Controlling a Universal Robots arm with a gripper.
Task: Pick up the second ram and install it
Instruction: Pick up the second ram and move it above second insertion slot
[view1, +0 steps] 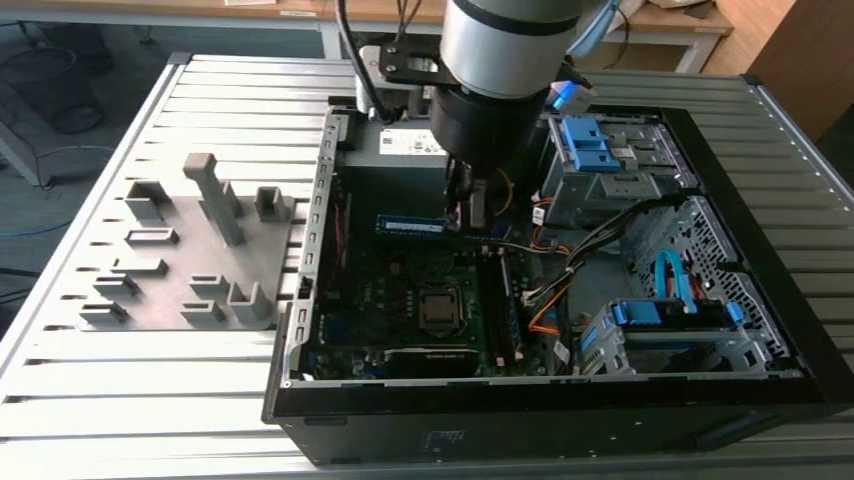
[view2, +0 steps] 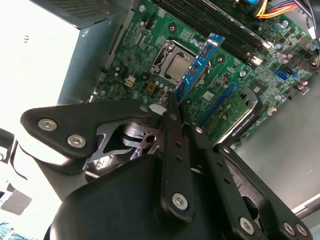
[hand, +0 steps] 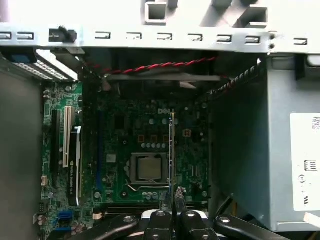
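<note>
In the upper middle of the exterior view, the gripper (view1: 467, 212) hangs inside the open computer case (view1: 310, 260). The second ram (view1: 411, 226) juts from it toward the exterior view's left.

In the second wrist view, the fingers (view2: 175, 150) are pinched tight on one end of the stick, above the motherboard (view2: 165, 25). The stick sits apart from the memory slots (view2: 220, 25).

In the first wrist view it shows edge-on beside the CPU socket (hand: 148, 167) (not yet seated, I judge). Doing this well likely means keeping it level and parallel to a slot.

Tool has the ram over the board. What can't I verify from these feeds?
second ram: edge-on in the first wrist view, so its notch is unreadable.
Its gripped end: covered by the tool in the second wrist view.
memory slots: latches too small to read; partly cut off by that view's edge.
</note>
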